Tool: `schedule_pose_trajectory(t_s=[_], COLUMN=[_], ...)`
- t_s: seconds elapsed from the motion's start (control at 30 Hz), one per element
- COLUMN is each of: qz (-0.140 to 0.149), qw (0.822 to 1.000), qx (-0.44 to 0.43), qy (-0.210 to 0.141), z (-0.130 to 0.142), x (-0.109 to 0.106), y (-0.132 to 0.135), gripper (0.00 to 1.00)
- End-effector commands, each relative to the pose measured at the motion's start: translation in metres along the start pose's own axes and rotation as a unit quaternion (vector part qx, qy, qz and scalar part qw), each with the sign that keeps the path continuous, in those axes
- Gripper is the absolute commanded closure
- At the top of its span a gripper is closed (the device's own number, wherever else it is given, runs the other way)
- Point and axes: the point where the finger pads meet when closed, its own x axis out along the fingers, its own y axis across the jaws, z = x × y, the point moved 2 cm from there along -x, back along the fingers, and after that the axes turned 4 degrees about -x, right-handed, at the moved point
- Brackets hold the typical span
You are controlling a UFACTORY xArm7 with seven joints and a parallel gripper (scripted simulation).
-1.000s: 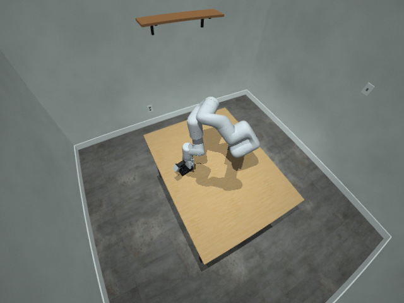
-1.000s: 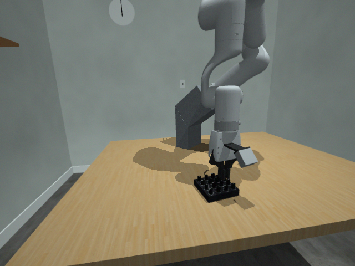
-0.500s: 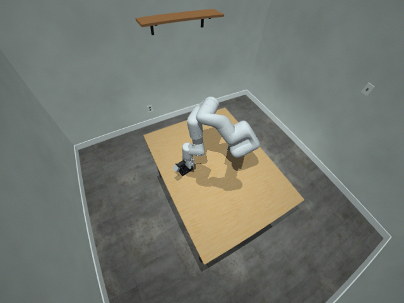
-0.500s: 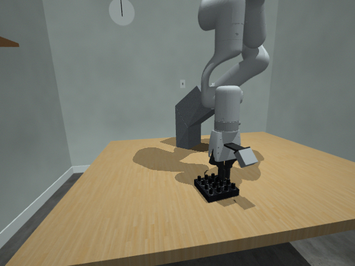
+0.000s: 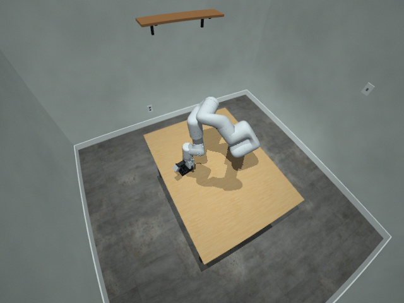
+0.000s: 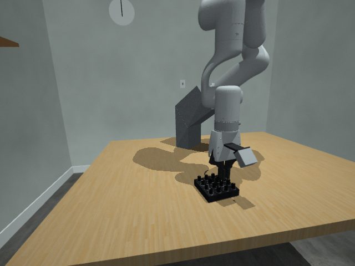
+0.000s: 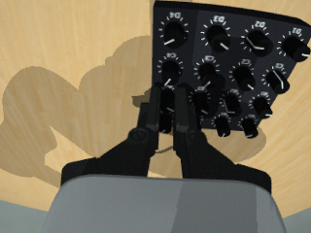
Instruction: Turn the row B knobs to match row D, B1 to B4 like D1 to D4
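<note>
grained wood table (image 5: 225, 208) (image 6: 143, 214) (image 7: 107, 24) | square black knob box (image 5: 185, 169) (image 6: 223, 197) (image 7: 193, 36) | pincer (image 5: 189, 163) (image 6: 224, 178) (image 7: 167, 100) around rounded knob B4 (image 7: 167, 103)

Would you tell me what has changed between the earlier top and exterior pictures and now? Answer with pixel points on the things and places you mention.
Nothing has visibly changed: the arm (image 5: 213, 118) (image 6: 227, 106), the gripper (image 5: 189, 165) (image 6: 224, 178) (image 7: 167, 100) over the knob box (image 5: 184, 170) (image 6: 224, 196) (image 7: 192, 39), and the box itself all look as they were. Whether a knob has turned slightly, I cannot tell; the earlier pictures are too small and include no wrist view.
</note>
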Motion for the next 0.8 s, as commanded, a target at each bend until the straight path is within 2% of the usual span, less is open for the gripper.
schedule_pose_trajectory(t_s=[0.0, 0.37, 0.77], qz=[0.001, 0.001, 0.001], qw=[1.0, 0.999, 0.99], qx=[0.01, 0.048, 0.144], qy=[0.0, 0.0, 0.001], z=[-0.0002, -0.0002, -0.0002], x=[-0.0005, -0.0005, -0.0005], y=[0.0009, 0.0009, 0.0009], gripper=[0.92, 0.92, 0.92])
